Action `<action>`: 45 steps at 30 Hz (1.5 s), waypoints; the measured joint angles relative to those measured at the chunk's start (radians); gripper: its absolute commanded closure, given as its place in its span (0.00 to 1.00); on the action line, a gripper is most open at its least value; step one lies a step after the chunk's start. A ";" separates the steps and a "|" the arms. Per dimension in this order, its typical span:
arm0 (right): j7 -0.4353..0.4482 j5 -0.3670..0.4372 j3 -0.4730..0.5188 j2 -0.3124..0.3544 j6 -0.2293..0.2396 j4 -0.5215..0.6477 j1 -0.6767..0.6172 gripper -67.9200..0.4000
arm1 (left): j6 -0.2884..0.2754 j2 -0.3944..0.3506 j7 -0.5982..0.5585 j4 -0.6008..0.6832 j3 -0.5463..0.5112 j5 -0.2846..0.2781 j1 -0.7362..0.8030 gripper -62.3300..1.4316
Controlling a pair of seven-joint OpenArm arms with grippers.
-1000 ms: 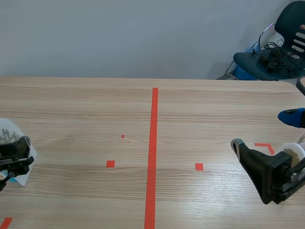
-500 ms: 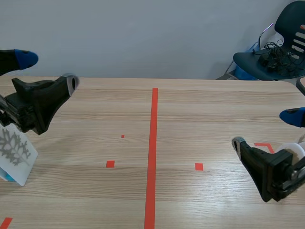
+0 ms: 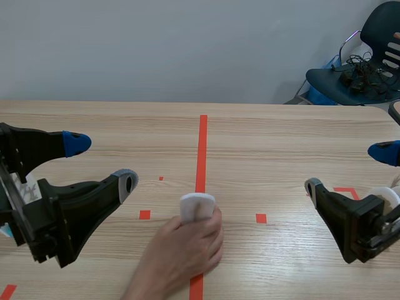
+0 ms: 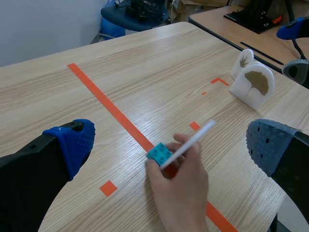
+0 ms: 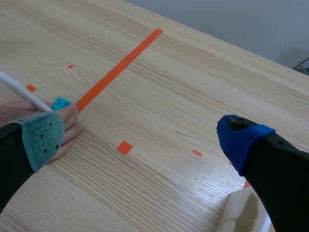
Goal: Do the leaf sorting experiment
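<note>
A white card (image 3: 197,207) stands upright on the red centre line (image 3: 202,144) of the table (image 3: 281,137), gripped by a person's hand (image 3: 184,247) whose arm is cut off at the near edge. Its picture side cannot be read: the scene view shows only a blank face and both wrist views catch it edge-on. A teal block (image 4: 158,153) sits at its foot, half covered by the fingers. Two leaf cards (image 4: 255,83) stand close together near the right gripper (image 3: 345,170), one behind the other. The front one bears a brown fan-shaped leaf; the rear one's leaf is small and hard to make out. In the scene view that gripper hides most of them. A sliver of a fourth card (image 3: 28,187) shows behind the left gripper (image 3: 100,164). That makes four cards, two visible blocks, one hand. Both pincers gape wide and hold nothing, one on each side of the hand. A chair (image 3: 369,62) stands beyond the table's far right corner.
</note>
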 measured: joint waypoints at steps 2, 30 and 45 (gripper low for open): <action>0.000 0.000 0.000 0.000 0.000 0.000 0.000 0.00 | 0.000 0.000 -0.002 0.000 0.009 0.000 -0.002 0.00; 0.132 -0.251 -0.418 -0.113 0.061 -0.528 0.467 0.00 | 0.020 0.000 -0.032 -0.001 0.014 0.075 -0.007 0.00; 0.158 -0.356 -0.610 -0.317 0.042 -0.752 0.656 0.57 | 0.047 0.000 -0.031 -0.001 0.014 0.075 -0.007 0.00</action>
